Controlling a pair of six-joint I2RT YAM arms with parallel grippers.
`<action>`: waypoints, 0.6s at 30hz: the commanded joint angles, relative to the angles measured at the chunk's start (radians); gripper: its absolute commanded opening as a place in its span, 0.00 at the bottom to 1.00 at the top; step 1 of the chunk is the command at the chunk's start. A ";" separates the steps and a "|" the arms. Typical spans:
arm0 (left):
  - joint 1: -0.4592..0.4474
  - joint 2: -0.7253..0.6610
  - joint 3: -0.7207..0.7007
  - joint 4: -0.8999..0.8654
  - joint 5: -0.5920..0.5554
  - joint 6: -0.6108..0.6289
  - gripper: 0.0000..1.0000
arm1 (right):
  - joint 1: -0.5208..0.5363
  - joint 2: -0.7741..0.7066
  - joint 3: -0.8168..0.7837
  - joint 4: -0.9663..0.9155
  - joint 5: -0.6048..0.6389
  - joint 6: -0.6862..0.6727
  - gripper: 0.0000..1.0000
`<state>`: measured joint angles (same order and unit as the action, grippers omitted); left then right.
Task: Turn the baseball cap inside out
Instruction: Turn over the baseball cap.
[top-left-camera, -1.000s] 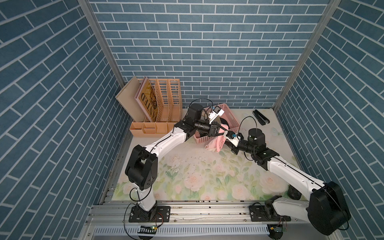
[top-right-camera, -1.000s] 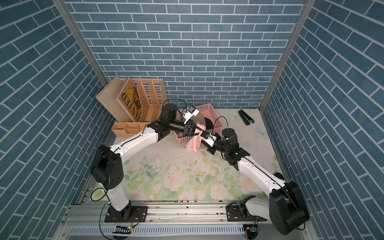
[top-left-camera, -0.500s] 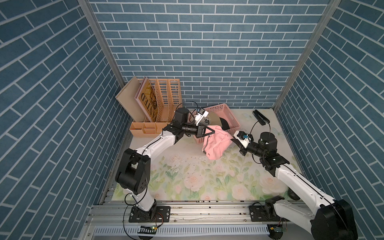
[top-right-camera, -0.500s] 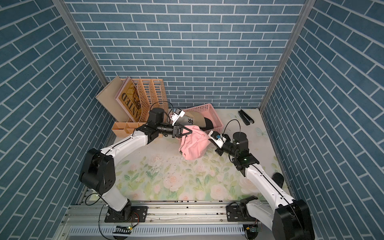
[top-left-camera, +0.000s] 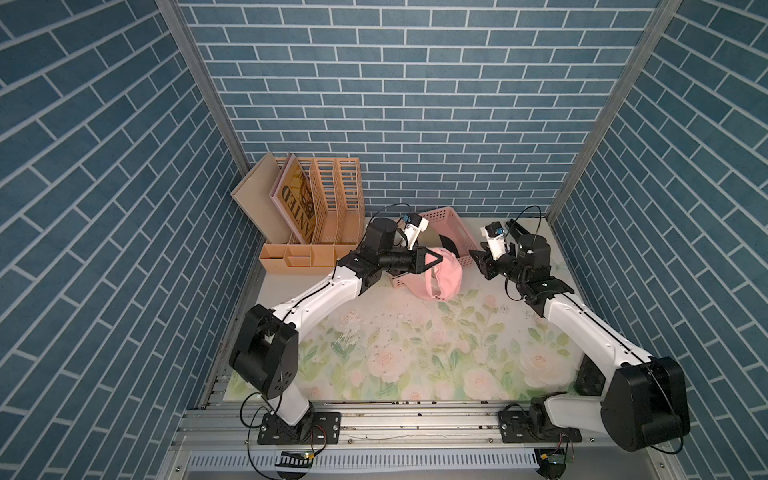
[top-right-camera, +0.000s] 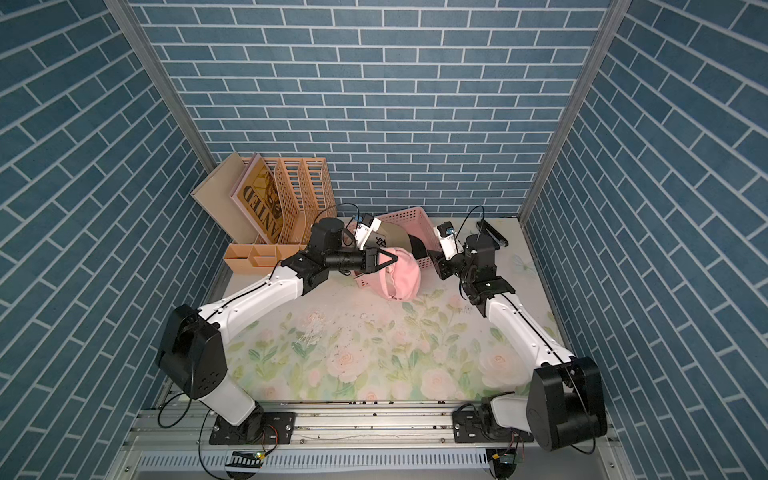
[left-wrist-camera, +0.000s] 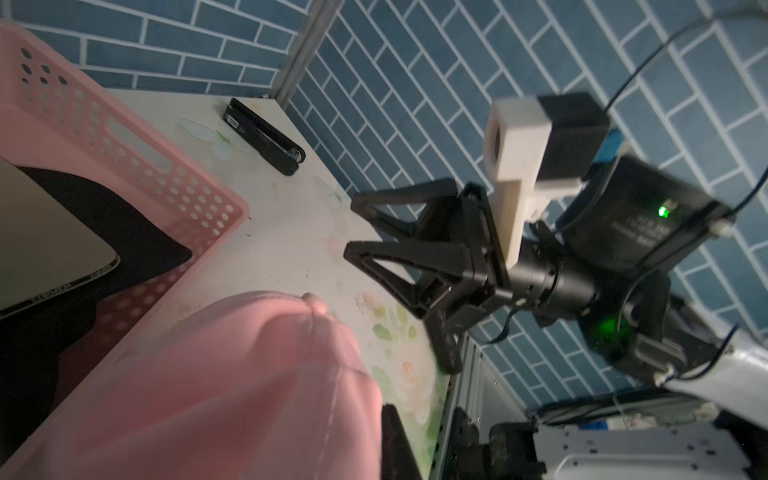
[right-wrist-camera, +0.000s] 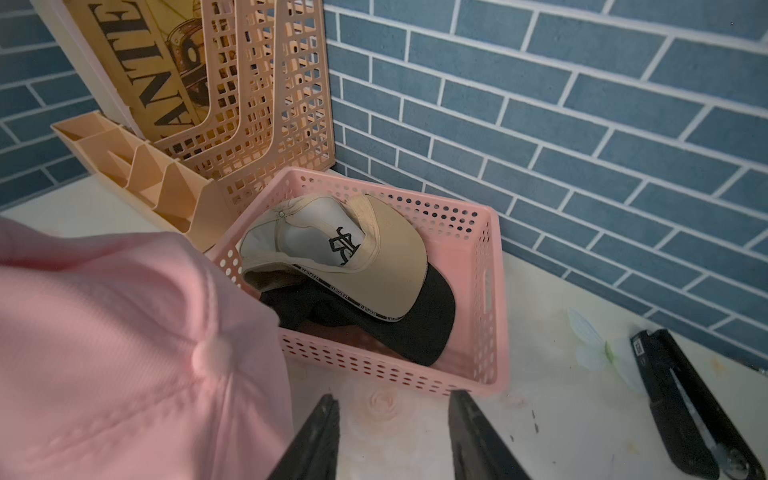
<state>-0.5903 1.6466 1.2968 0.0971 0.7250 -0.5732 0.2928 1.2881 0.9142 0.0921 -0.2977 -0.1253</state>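
Note:
The pink baseball cap (top-left-camera: 446, 274) (top-right-camera: 405, 276) hangs beside the pink basket, with my left gripper (top-left-camera: 435, 262) (top-right-camera: 390, 261) shut on its edge. Its crown and top button (right-wrist-camera: 210, 353) face my right gripper, and its opening faces down toward the mat. In the left wrist view the cap (left-wrist-camera: 232, 374) covers most of my jaws; one black finger (left-wrist-camera: 395, 436) shows beside it. My right gripper (top-left-camera: 478, 261) (right-wrist-camera: 392, 405) (left-wrist-camera: 350, 228) stands open and empty, a short way to the right of the cap.
The pink basket (right-wrist-camera: 490, 291) (top-left-camera: 442, 216) holds a beige cap (right-wrist-camera: 374, 257) lying on a black cap (right-wrist-camera: 419, 328). An orange file rack (top-left-camera: 332, 195) and a desk tray (top-left-camera: 297, 257) stand at the back left. A black stapler (right-wrist-camera: 681, 399) (top-right-camera: 492, 232) lies at the back right.
My right gripper has opened, let go of the pink cap and drawn back to the right. The cap now hangs from my left gripper alone.

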 joint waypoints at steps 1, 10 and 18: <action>0.000 0.002 0.001 0.198 -0.051 -0.201 0.00 | 0.028 -0.089 -0.052 -0.034 0.067 0.161 0.51; -0.002 0.049 0.069 0.156 -0.162 -0.342 0.00 | 0.273 -0.273 -0.229 0.049 0.174 0.312 0.70; -0.003 0.036 0.017 0.246 -0.225 -0.514 0.00 | 0.372 -0.317 -0.400 0.184 0.391 0.255 0.72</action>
<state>-0.5907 1.6958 1.3159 0.2718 0.5369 -1.0203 0.6434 0.9951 0.5453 0.1883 -0.0406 0.1337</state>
